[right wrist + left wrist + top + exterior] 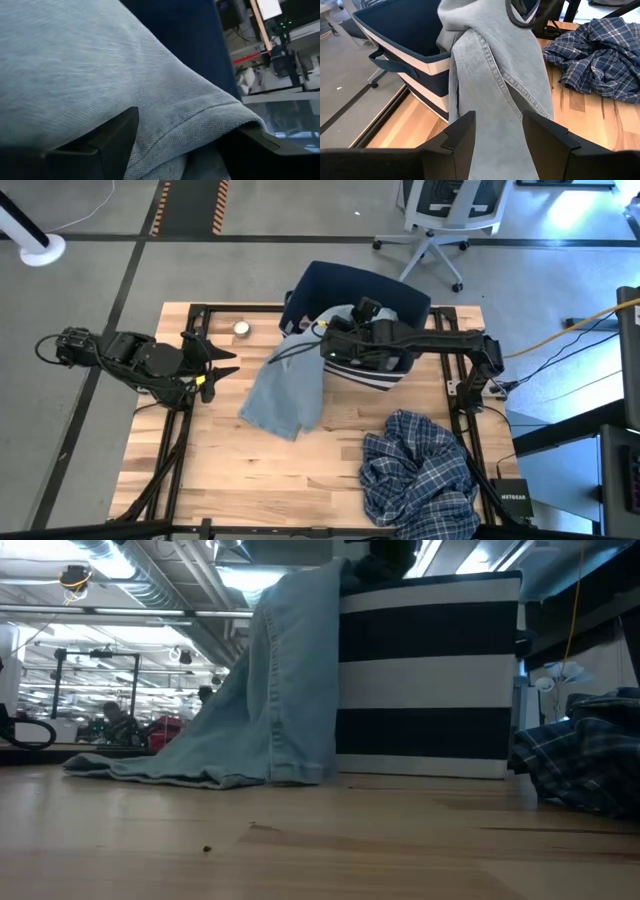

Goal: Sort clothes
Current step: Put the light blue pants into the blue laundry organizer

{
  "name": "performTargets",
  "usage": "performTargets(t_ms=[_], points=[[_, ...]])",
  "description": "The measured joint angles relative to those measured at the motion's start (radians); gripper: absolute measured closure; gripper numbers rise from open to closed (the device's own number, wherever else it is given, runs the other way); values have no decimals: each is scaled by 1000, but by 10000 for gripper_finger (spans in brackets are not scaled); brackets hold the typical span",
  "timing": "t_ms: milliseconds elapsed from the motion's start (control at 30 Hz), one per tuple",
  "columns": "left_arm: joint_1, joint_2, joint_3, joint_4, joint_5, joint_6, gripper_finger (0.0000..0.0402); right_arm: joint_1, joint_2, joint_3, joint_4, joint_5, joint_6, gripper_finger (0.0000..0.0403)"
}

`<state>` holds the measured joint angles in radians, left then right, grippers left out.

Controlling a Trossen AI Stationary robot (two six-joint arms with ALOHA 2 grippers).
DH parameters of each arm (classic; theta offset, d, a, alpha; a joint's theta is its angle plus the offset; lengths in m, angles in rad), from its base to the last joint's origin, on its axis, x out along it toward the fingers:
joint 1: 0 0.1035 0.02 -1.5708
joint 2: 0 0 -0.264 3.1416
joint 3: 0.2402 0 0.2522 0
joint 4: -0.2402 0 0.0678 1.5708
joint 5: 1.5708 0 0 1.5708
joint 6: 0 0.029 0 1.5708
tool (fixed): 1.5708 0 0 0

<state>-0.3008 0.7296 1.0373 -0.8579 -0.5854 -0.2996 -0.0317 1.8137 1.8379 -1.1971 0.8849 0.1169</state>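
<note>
Overhead, the denim (285,395) hung from the bin (330,285) rim down onto the table (300,470), its lower end spread on the wood. The right gripper (325,345) sat at the rim with its fingers open around the denim. The left gripper (222,365) waited nearby, jaws apart and empty. The plaid shirt (420,470) lay crumpled well apart.

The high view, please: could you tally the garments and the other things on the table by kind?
Light blue denim garment, draped from the bin onto the table: 1
Blue-white plaid shirt, crumpled on the table: 1
Navy bin with white stripes: 1
Small round silvery object: 1
Total: 4; any clothes inside the bin are hidden.
</note>
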Motion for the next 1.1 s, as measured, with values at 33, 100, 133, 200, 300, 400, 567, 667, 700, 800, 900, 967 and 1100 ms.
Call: performTargets(t_ms=[33,100,133,200,300,400,567,667,700,800,900,967,1100], points=[[0,0,0,0,0,0,244,3,0,-5,0,-4,4,132],[0,0,0,0,0,0,244,7,0,0,-1,10,2,132],[0,0,0,0,0,4,244,16,0,12,-2,16,-7,132],[0,0,0,0,0,13,244,32,-1,46,-1,31,-27,132],[0,0,0,0,0,14,244,72,-3,120,-21,44,-70,132],[0,0,0,0,0,14,244,120,-5,185,-50,43,-95,132],[0,0,0,0,0,8,244,223,-5,245,-61,-35,-114,132],[0,0,0,0,0,1,244,294,-5,248,-62,-83,-99,132],[0,0,0,0,0,-1,244,318,-4,244,-59,-94,-95,132],[0,0,0,0,0,-2,244,390,1,204,-37,-120,-71,132],[0,0,0,0,0,-2,244,449,16,111,29,-125,-51,132],[0,0,0,1,0,-6,244,480,30,36,80,-130,-45,132],[0,0,0,1,0,-7,244,517,66,-106,161,-117,-46,132]])
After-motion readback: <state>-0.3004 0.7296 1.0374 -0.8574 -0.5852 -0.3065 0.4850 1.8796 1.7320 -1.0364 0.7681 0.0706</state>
